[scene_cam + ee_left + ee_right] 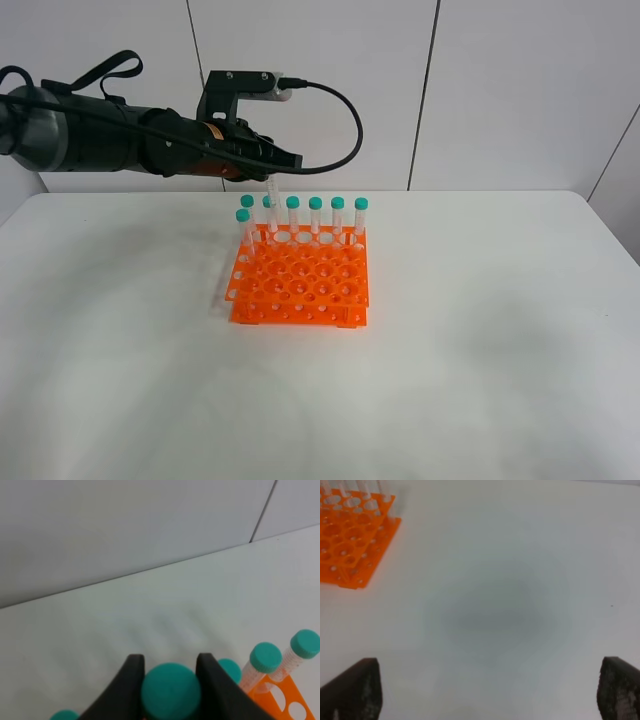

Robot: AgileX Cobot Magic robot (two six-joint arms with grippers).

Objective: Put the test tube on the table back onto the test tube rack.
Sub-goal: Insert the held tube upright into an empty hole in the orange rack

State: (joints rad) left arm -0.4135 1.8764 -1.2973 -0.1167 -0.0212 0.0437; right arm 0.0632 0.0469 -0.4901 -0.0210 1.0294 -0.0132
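While the left tool (169,661) pinches a clear, teal-capped test tube (170,692) at the orange rack (300,285), the right tool (487,687) gapes above the white desk (480,360).

Behind the table (500,400) stands a pale grey wall (520,90) of smooth panels, split by 3 thin dark seams (428,100) that run down towards the table's far edge. The table is plain white with sharp far corners. Soft, even light leaves only faint grey shadows on its top.
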